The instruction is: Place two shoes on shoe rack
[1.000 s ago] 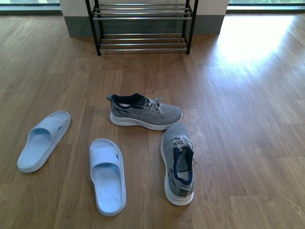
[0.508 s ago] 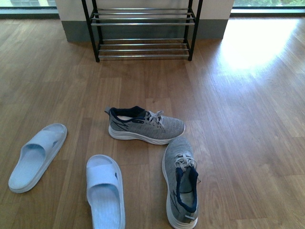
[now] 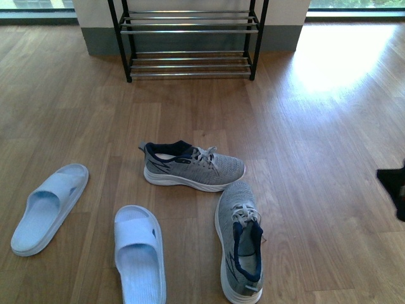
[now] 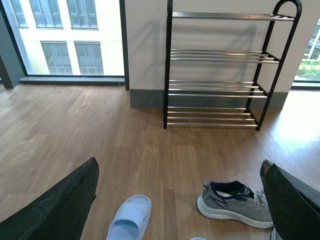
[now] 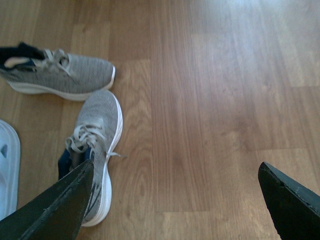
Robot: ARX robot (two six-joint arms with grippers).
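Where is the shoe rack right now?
In the front view, the shoe rack stands against the far wall, slightly left of centre, well beyond the sideways grey sneaker.

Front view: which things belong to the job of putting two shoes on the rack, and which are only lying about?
For the job: far grey sneaker; near grey sneaker; shoe rack.
Lying about: left blue slide; right blue slide.
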